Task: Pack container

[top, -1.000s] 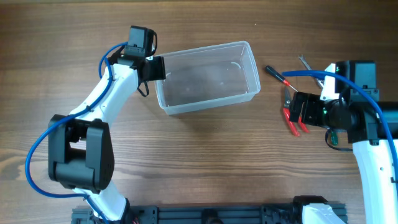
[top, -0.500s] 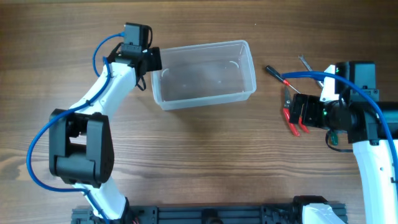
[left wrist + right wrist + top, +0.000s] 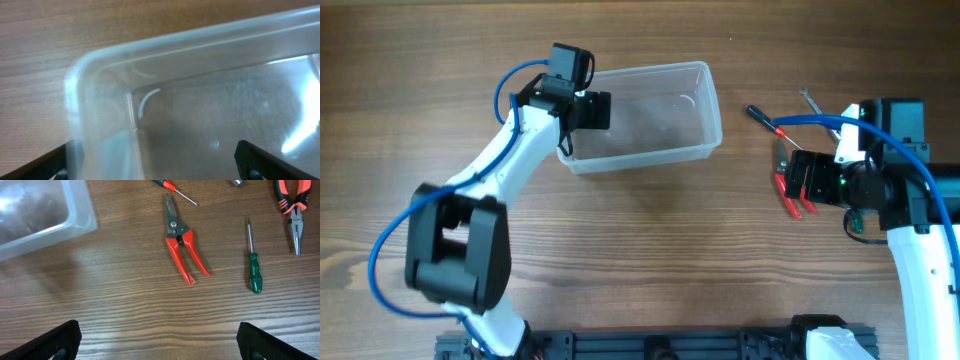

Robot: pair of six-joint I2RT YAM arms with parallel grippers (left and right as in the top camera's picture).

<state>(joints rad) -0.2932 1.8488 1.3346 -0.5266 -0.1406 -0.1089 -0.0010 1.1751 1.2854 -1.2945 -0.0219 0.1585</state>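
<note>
Counter [image 3: 650,260]: brown wood-grain planks.
Right gripper [image 3: 159,340]: jaws wide apart, empty, above red-handled snips [image 3: 182,250] and green screwdriver [image 3: 254,272].
Container [image 3: 660,110]: clear rounded tub with a thick rim, on the counter's far middle; shifted slightly left since earlier.
Left gripper [image 3: 150,162]: spread open, now moved in over the tub's left end.

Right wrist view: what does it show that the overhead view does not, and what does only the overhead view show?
Only the right wrist view: the orange-and-black pliers, which the arm hides from above. Only the overhead view: the whole container, with the left fingers at its left end. Both: the red cutters, the red screwdriver and a part of the container.
</note>
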